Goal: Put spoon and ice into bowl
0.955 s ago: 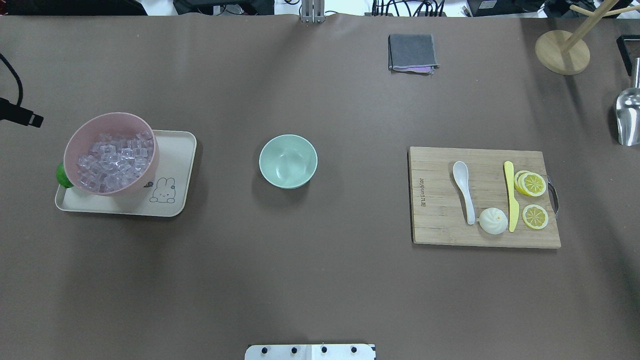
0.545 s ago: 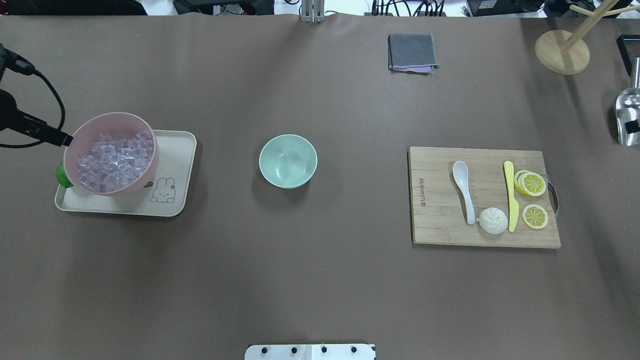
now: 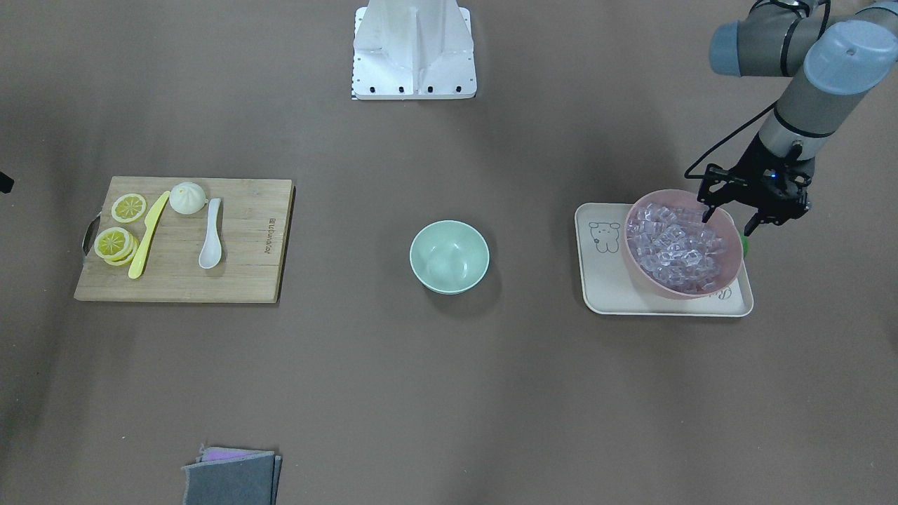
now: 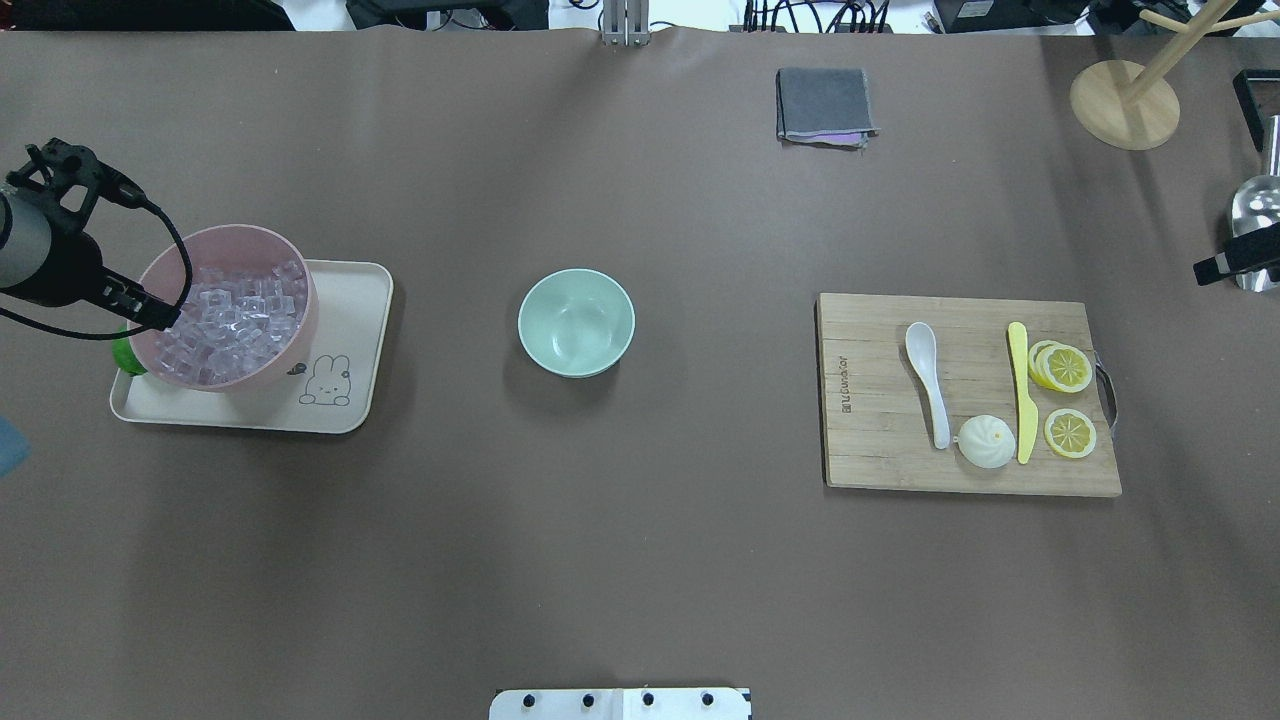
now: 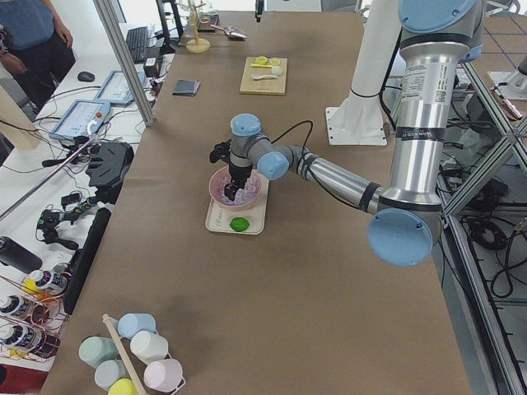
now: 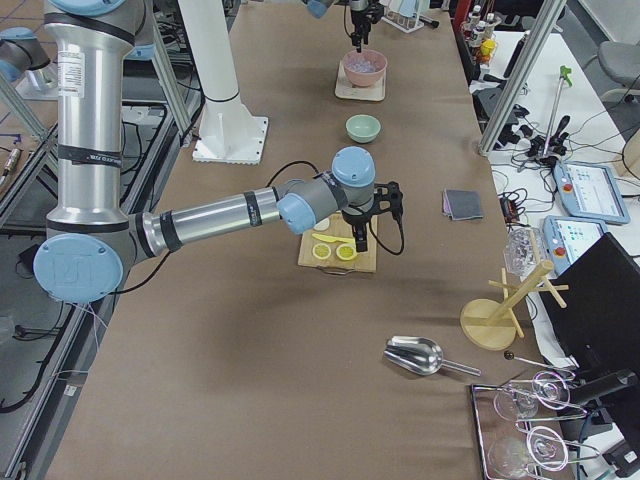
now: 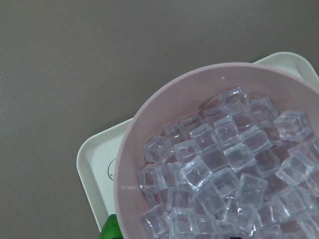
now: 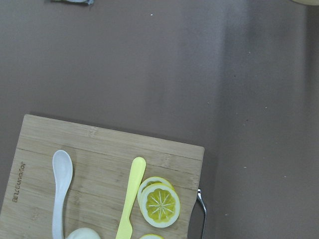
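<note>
The white spoon (image 4: 930,385) lies on the wooden cutting board (image 4: 880,440) at the right, also in the right wrist view (image 8: 61,189). The ice (image 4: 235,320) is a heap of clear cubes in a pink bowl (image 4: 230,232) on the left. The mint-green bowl (image 4: 576,322) stands empty mid-table. My left gripper (image 3: 727,219) is open and empty, hovering over the pink bowl's outer rim; the left wrist view looks down on the ice (image 7: 224,174). My right gripper shows only as a black sliver at the overhead view's right edge; its jaws are hidden.
The pink bowl sits on a cream tray (image 4: 350,300) beside a green object (image 4: 125,352). On the board lie a yellow knife (image 4: 1020,390), a white bun (image 4: 987,441) and lemon slices (image 4: 1068,432). A grey cloth (image 4: 824,105) lies at the back, right of the middle; a wooden stand (image 4: 1125,103) and metal scoop (image 4: 1255,230) stand far right.
My left arm has come in from the left edge and now reaches over the pink bowl's rim. A black part of my right gripper has entered at the right edge.
</note>
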Available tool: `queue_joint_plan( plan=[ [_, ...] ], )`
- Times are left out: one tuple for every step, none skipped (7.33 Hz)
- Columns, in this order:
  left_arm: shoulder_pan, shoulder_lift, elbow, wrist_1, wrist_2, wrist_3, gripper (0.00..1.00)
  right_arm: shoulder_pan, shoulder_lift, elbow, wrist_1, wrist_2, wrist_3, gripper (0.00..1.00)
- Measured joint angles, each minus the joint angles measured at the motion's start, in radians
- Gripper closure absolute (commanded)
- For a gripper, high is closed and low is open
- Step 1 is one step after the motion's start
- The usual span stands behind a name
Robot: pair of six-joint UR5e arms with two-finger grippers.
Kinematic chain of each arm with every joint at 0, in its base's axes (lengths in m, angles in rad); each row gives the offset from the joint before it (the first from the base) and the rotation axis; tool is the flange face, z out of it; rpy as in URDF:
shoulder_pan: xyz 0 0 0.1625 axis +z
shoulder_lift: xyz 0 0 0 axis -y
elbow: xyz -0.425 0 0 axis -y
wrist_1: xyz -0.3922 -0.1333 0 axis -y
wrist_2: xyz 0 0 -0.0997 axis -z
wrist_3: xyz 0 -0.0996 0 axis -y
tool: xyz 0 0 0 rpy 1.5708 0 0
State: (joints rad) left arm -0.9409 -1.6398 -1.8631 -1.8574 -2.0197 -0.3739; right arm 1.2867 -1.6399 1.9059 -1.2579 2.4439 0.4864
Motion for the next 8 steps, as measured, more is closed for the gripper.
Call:
queue_joint_plan(
  plan=[
    [0.012, -0.012, 0.011, 0.000, 0.004, -0.001, 0.32, -0.013, 0.004, 0.004, 0.000, -0.001, 0.017, 0.00],
    [0.019, -0.024, 0.026, 0.000, 0.006, -0.001, 0.33, -0.021, 0.005, 0.007, 0.000, -0.002, 0.027, 0.00],
    [0.021, -0.030, 0.040, 0.000, 0.007, 0.001, 0.35, -0.024, 0.006, 0.008, 0.000, -0.002, 0.031, 0.00],
    [0.022, -0.033, 0.049, -0.001, 0.007, 0.002, 0.37, -0.024, 0.006, 0.008, 0.000, -0.002, 0.032, 0.00],
    [0.024, -0.034, 0.055, -0.001, 0.007, 0.002, 0.40, -0.025, 0.006, 0.008, 0.000, -0.003, 0.033, 0.00],
    [0.026, -0.035, 0.059, -0.001, 0.007, 0.001, 0.40, -0.026, 0.006, 0.007, 0.000, -0.003, 0.033, 0.00],
    [0.028, -0.035, 0.064, -0.001, 0.007, 0.001, 0.41, -0.027, 0.006, 0.007, 0.000, -0.002, 0.034, 0.00],
    [0.029, -0.035, 0.068, -0.001, 0.007, 0.000, 0.41, -0.028, 0.006, 0.007, 0.000, -0.002, 0.034, 0.00]
  ],
)
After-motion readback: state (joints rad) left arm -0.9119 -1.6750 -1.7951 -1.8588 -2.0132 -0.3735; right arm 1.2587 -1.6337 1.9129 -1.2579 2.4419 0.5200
